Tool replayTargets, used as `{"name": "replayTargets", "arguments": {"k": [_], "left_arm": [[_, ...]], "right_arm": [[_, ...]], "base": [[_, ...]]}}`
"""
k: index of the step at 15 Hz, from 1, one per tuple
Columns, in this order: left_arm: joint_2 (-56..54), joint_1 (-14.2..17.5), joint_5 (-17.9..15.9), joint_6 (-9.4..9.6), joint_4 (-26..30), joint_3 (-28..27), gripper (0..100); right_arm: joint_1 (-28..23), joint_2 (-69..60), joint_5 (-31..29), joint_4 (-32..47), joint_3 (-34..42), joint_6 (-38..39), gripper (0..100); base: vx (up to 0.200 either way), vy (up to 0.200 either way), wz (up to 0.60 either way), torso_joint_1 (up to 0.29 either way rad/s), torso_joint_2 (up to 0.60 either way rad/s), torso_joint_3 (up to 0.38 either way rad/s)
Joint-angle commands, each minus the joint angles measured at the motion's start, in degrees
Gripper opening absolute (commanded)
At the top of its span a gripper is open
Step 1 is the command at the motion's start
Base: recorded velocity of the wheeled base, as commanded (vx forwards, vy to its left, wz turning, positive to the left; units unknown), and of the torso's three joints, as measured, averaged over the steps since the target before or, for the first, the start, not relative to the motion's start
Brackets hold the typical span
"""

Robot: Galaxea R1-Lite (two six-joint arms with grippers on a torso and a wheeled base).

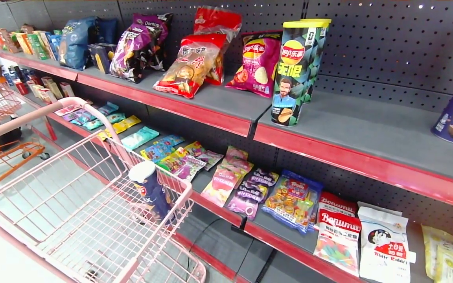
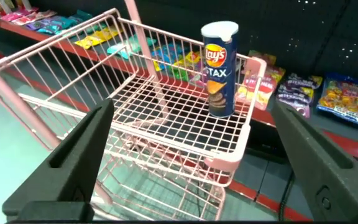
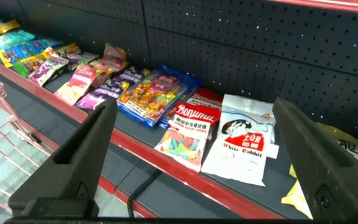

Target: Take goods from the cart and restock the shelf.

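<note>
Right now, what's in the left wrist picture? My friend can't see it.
A blue chip can stands upright in the pink cart, in the basket corner nearest the shelf. The left gripper, open, hangs above the basket, and candy bags lie on the shelf behind.

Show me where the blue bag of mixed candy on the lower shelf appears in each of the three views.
Head view: the blue candy bag lies on the lower shelf, below and right of the middle.
Left wrist view: the bag lies on the shelf beyond the pink cart.
Right wrist view: the bag lies beside the red-and-white bag.
Shared landmark: the purple bags lie next to it in all three views.
</note>
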Motion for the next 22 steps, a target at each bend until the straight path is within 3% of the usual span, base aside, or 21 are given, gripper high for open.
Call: {"name": "replayTargets", "arguments": {"k": [1,3,4,5,6,7,8,10,11,12,14,15,16,17,18,22], "left_arm": [[0.09,0.05,0.12,0.31,-0.05,0.01,100],[1.41,0.05,-0.15,-0.04,-0.4,-3.86,100],[11.69,-0.66,0.12,-3.38,-0.13,-16.07,100],[24.08,-0.83,1.35,-9.53,0.04,-30.66,100],[30.15,-0.83,1.61,-9.53,-0.4,-33.3,100],[34.1,-1.01,1.26,-9.44,-0.93,-32.42,100],[43.59,-1.54,0.56,-9.97,-7.08,-27.76,100],[62.23,-0.83,-0.76,-12.87,-29.75,-23.37,100],[69.61,-0.04,-3.93,-12.52,-37.75,-22.05,100],[75.94,0.66,-7.79,-11.02,-42.32,-21.0,100],[86.48,3.04,-12.36,-6.37,-47.51,-20.21,100],[88.59,3.12,-13.86,-5.49,-49.0,-19.85,100],[91.85,3.04,-17.55,-2.85,-51.29,-18.62,100],[92.99,3.12,-18.78,-1.27,-51.29,-18.27,100],[97.38,3.21,-20.36,1.54,-51.64,-18.18,100],[105.64,2.68,-22.73,2.69,-59.28,-19.06,100]], "right_arm": [[0.02,0.04,0.0,0.02,0.01,0.02,100],[0.02,0.04,0.0,0.02,0.01,0.02,100],[0.02,0.04,-0.09,0.02,0.01,0.02,100],[0.02,0.04,0.0,0.02,0.01,-0.07,100],[0.02,0.04,0.0,0.02,0.01,-0.15,100],[0.02,0.04,0.0,0.02,0.01,-0.15,100],[0.02,0.04,0.0,0.02,0.01,0.02,100],[0.02,0.04,0.0,0.02,0.01,-0.07,100],[0.02,0.04,0.0,0.02,0.01,-0.07,100],[0.02,0.04,0.0,0.02,0.01,-0.07,100],[0.02,0.04,0.0,0.02,0.01,-0.07,100],[0.02,0.04,0.0,0.02,0.01,-0.07,100],[0.02,0.04,0.0,0.02,0.01,-0.07,100],[0.02,0.04,0.0,0.02,0.01,-0.07,100],[0.02,0.04,0.0,0.02,0.01,-0.07,100],[0.02,0.04,0.0,0.02,0.01,-0.15,100]], "base": [[0.0,0.0,0.0,-0.027,0.09,0.056],[0.0,0.0,0.0,0.0,0.0,0.0],[0.0,0.0,0.0,0.0,0.0,0.0],[0.0,0.0,0.0,0.0,0.0,0.0],[0.0,0.0,0.0,0.0,0.0,0.0],[0.0,0.0,0.0,0.0,0.0,0.0],[0.0,0.0,0.0,0.0,0.0,0.0],[0.0,0.0,0.0,0.0,0.0,0.0],[0.0,0.0,0.0,0.0,0.0,0.0],[0.0,0.0,0.0,0.0,0.0,0.0],[0.0,0.0,0.0,0.0,0.0,0.0],[0.0,0.0,0.0,0.0,0.0,0.0],[0.0,0.0,0.0,0.0,0.0,0.0],[0.0,0.0,0.0,0.0,0.0,0.0],[0.0,0.0,0.0,0.0,0.0,0.0],[0.0,0.0,0.0,0.0,0.0,0.0]]}}
